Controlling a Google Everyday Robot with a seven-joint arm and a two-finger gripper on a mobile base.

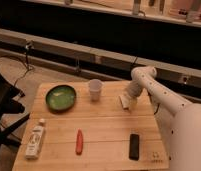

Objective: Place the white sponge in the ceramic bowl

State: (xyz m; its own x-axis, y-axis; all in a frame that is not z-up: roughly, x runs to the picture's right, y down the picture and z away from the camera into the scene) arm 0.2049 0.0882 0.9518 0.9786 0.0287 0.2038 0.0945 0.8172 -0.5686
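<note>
The claw (127, 100) stands wide at the white sponge (124, 104) on the counter (104, 126), well apart from the ceramic bowl (60, 97).

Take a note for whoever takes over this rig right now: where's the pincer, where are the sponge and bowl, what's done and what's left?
Pincer: open, low over the white sponge, not holding it.
White sponge: on the table, far right in view.
Ceramic bowl: far left, empty.
Done: approach. Left: grasp, carry past the cup, drop in bowl.
</note>
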